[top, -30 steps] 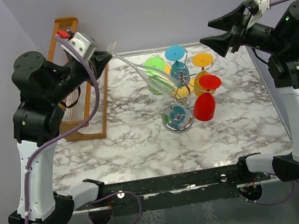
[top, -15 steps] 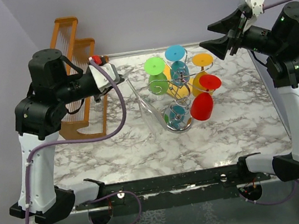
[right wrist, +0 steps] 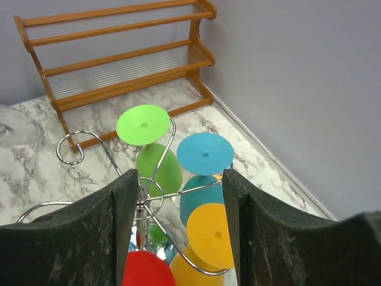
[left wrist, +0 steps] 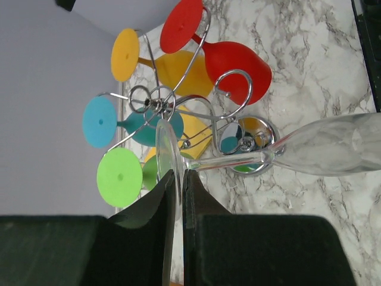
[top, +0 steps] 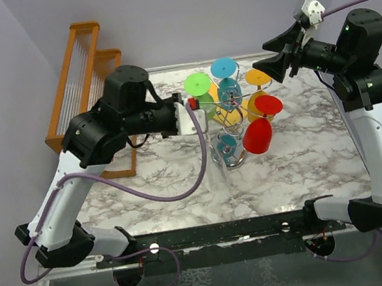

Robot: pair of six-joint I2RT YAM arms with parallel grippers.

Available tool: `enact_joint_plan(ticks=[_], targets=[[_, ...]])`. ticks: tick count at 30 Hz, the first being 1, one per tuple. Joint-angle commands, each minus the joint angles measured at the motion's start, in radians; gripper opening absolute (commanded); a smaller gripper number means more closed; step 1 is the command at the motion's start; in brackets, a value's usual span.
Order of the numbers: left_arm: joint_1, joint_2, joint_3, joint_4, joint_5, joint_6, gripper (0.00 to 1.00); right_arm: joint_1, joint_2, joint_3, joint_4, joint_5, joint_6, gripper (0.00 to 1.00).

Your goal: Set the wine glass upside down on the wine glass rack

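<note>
**Clear glass held at chrome rack, not yet hung**

The left gripper [left wrist: 178, 179] was clamped narrow on the thin round foot of the clear wine glass [left wrist: 324, 153]. Its two dark fingers [left wrist: 152, 238] pinched the disc edge-on, as the left wrist view showed. The stem ran away from the fingers and the bowl hung over the marble table [left wrist: 309, 53], so the glass was carried in the air and rested on nothing.

Seen from above, it hung bowl-down at the near left side of the wine glass rack [top: 227, 119], just beside the mirror-like base [top: 226, 153]. Its foot was close to the curled wire arms; whether they touched could not be told.

Green, blue, yellow-orange and red coloured glasses [top: 260, 136] hung upside down on the arms, feet uppermost. The right gripper [top: 260, 66] hovered above the far right of the rack, jaws spread wide and holding nothing. An orange wooden rack [top: 79, 66] stood by the wall at the table's far left.
</note>
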Motion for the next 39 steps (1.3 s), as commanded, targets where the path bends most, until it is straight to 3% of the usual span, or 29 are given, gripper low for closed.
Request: enact_joint_plan(ticks=[1,7,11,24,39], targets=[[-0.129,0.046,0.024,0.023,-0.202,0.089,0.00,0.000,-0.046,-0.021,-0.011,0.061,-0.015,0.58],[-0.257,0.105,-0.010,0.073,-0.493,0.147,0.00,-0.001,-0.070,-0.047,-0.013,0.080,-0.027,0.59],[-0.289,0.118,-0.066,0.127,-0.606,0.162,0.00,-0.002,-0.076,-0.063,-0.011,0.079,-0.030,0.59],[-0.295,0.108,-0.142,0.260,-0.765,0.163,0.00,-0.007,-0.082,-0.073,-0.011,0.071,-0.033,0.59],[-0.290,0.092,-0.148,0.270,-0.870,0.171,0.00,-0.011,-0.098,-0.089,-0.010,0.071,-0.049,0.59]])
